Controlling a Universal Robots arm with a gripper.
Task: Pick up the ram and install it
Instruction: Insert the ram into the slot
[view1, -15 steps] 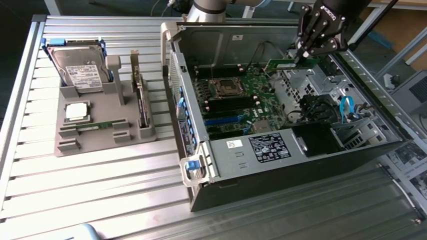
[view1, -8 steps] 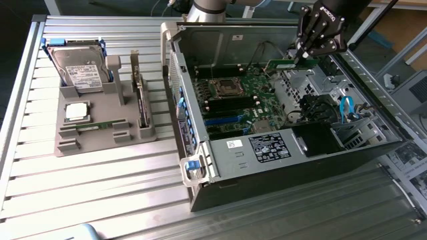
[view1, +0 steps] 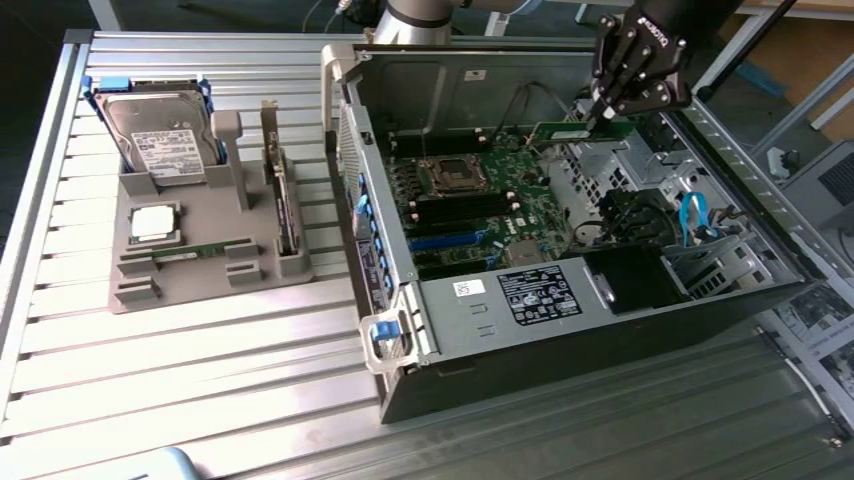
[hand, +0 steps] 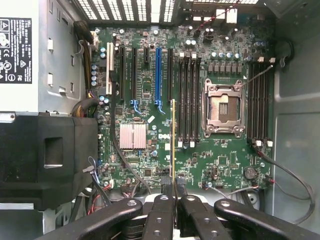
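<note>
The ram (view1: 579, 131), a thin green stick, hangs over the open computer case with my gripper (view1: 605, 117) shut on it near its middle. In the wrist view the ram (hand: 173, 137) appears edge-on, reaching out from between the black fingers (hand: 165, 200) of the gripper (hand: 174, 190). It floats above the green motherboard (hand: 145, 90), next to a bank of black memory slots (hand: 187, 100) beside the processor socket (hand: 223, 108). It is apart from the board. A look-alike stick (view1: 282, 195) stands on edge in the grey holder (view1: 200, 285) at the exterior view's left.
The grey holder also carries a silver hard drive (view1: 158, 140) and a square silver processor chip (view1: 152, 222). The case (view1: 561, 350) lies open on a slatted metal table (view1: 174, 390). Inside are a silver power supply (hand: 45, 155), loose cables (hand: 285, 170) and a second slot bank (hand: 260, 105).
</note>
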